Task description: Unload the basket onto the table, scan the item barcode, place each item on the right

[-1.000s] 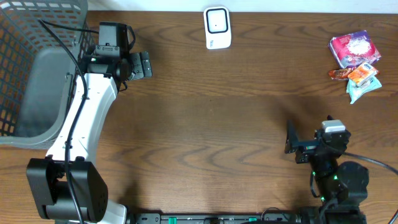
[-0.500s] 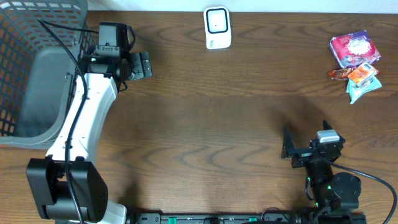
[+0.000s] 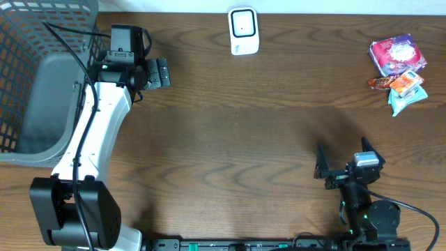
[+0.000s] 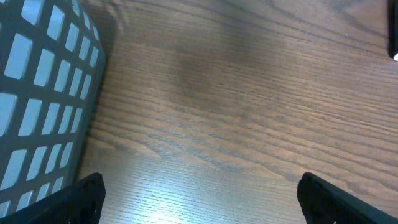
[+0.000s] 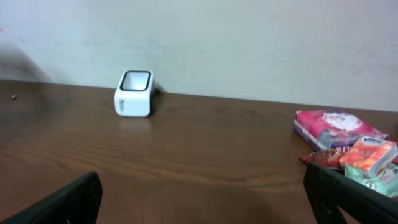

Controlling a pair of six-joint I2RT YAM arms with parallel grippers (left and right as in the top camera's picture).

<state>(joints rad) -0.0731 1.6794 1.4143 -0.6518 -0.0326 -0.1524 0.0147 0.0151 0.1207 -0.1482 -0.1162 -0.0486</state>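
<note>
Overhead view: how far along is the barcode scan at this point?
Done: nothing visible. The snack packets lie piled at the far right corner of the table, apart from the scanner at the far edge. In hand: nothing; the left gripper is open beside the basket, the right gripper open near the front edge, both empty. Left: pick an item, bring its barcode to the scanner.

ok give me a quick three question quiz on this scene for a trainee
1. Which gripper is nearer the grey basket?
2. True or false: the right gripper is shut on something.
3. The white scanner stands: A) at the far edge of the table, B) inside the basket, C) at the near edge.
Key: 1 the left gripper; 2 false, it is open and empty; 3 A.
</note>
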